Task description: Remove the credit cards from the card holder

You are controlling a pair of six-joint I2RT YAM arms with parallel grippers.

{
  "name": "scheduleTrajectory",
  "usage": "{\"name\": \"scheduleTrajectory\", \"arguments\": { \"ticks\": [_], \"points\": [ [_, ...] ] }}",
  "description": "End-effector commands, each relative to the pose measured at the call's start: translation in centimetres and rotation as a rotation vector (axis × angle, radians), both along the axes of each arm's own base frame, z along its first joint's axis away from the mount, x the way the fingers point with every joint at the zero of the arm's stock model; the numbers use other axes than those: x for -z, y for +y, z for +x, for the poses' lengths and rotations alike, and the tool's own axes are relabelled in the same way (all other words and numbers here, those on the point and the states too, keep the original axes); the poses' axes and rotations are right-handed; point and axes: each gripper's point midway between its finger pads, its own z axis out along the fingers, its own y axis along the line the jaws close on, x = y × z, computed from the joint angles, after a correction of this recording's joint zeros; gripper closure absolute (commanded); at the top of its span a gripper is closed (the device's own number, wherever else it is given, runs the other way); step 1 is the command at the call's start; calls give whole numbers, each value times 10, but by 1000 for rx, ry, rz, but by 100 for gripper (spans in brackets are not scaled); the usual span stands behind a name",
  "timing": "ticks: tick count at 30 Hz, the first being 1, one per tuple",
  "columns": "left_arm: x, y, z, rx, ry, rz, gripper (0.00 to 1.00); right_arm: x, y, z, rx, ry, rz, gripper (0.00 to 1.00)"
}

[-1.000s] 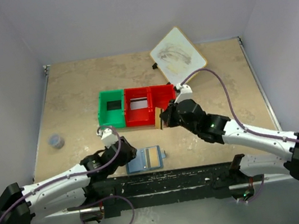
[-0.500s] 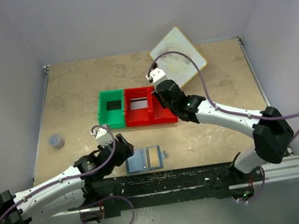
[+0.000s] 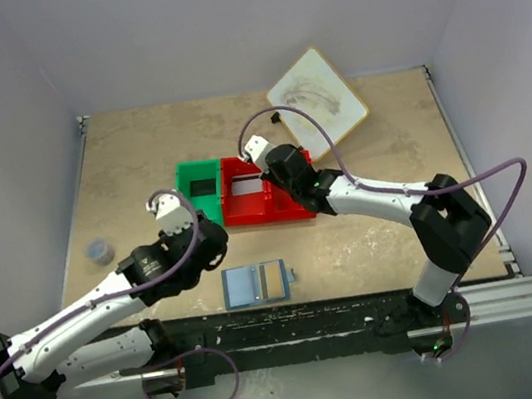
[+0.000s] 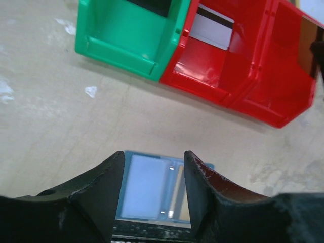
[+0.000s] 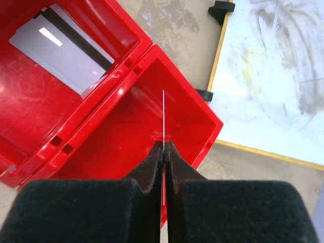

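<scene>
— Over the right red bin (image 5: 195, 119), far of the card holder (image 3: 244, 286), what has the right gripper (image 5: 163, 146) got?

— Its jaws are clenched on the tan card (image 4: 305, 45). From the wrist the card shows edge-on, a thin pale line pointing into the open compartment. I judge it is above the rim, not yet between the walls.

— So the step in hand is the drop. How should it be done well?

— Lower until the card's leading edge is below the rim. Keep to the middle of the compartment, away from the wall beside the left red bin (image 5: 30, 111), where the grey-white card (image 5: 58, 48) already lies. Then part the jaws fully in one go. Held this upright, the card may land on its edge and lean against a wall, so a slight tilt of the wrist before letting go should help it fall flat.

— And the left gripper (image 4: 153, 157)?

— Released and holding nothing, with its fingers apart above the card holder. That lies open on the table near the front edge, between the two arms.

— Is anything left inside it?

— A tan strip shows in its right panel. It may be another card, but I cannot tell. A dark card (image 3: 201, 185) sits in the green bin (image 4: 126, 35).
</scene>
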Motion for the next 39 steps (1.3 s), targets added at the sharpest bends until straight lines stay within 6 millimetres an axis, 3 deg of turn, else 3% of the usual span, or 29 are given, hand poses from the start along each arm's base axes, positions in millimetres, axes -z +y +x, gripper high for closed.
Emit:
{"name": "scheduleTrajectory", "arguments": {
  "ticks": [1, 4, 6, 7, 13, 17, 23, 28, 32, 39],
  "points": [
    [-8, 37, -1, -40, 27, 259, 55, -26, 12, 28, -65, -115, -50, 100],
    [-14, 34, 6, 13, 57, 308, 60, -19, 12, 34, -80, -127, -92, 100],
    [-21, 38, 13, 38, 97, 325, 97, -18, 11, 38, -88, -149, -95, 100],
    [-26, 40, 16, 43, 108, 327, 100, -18, 11, 39, -90, -158, -92, 100],
    [-62, 46, 32, 119, 146, 391, 100, -24, 11, 48, -120, -179, -63, 100],
    [-73, 42, 35, 176, 141, 378, 100, -14, 9, 50, -133, -169, -96, 100],
    [-70, 37, 35, 278, 163, 370, 100, 1, 8, 55, -126, -140, -145, 100],
    [-78, 38, 38, 292, 142, 376, 100, -2, 9, 58, -132, -143, -158, 100],
    [-79, 42, 39, 245, 150, 376, 100, -1, 8, 60, -133, -150, -181, 100],
    [-89, 54, 40, 107, 120, 332, 100, 20, 11, 59, -153, -93, -212, 100]
  ]
}}
